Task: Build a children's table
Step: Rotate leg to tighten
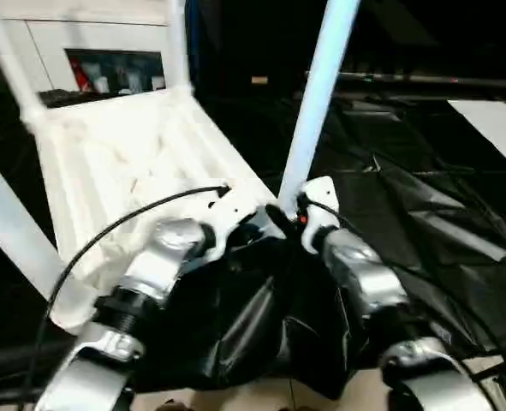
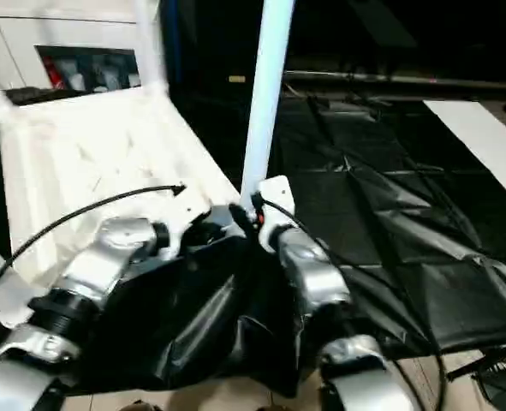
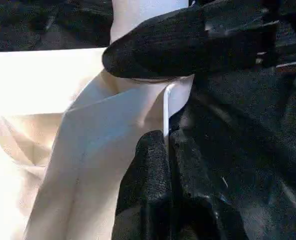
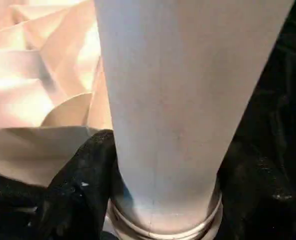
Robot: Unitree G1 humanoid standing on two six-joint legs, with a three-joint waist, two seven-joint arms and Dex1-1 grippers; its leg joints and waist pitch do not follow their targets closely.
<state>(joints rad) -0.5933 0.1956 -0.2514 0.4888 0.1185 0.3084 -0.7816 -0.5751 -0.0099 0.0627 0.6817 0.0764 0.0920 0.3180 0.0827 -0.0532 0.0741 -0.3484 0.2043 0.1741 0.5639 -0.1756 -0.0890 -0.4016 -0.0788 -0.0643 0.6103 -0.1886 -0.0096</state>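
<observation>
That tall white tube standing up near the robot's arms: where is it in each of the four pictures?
Left eye view: the leg rises right of centre.
Right eye view: it stands at centre.
Left wrist view: its base sits top centre, under a black finger.
Right wrist view: it runs down the middle.
Shared landmark: the corner socket of the table top.

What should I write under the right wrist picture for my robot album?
Right gripper closed around the bottom of a white table leg, which stands in a corner socket of the table top.

Head eyes look down over both forearms — wrist views press close on the leg (image 4: 178, 110).
</observation>
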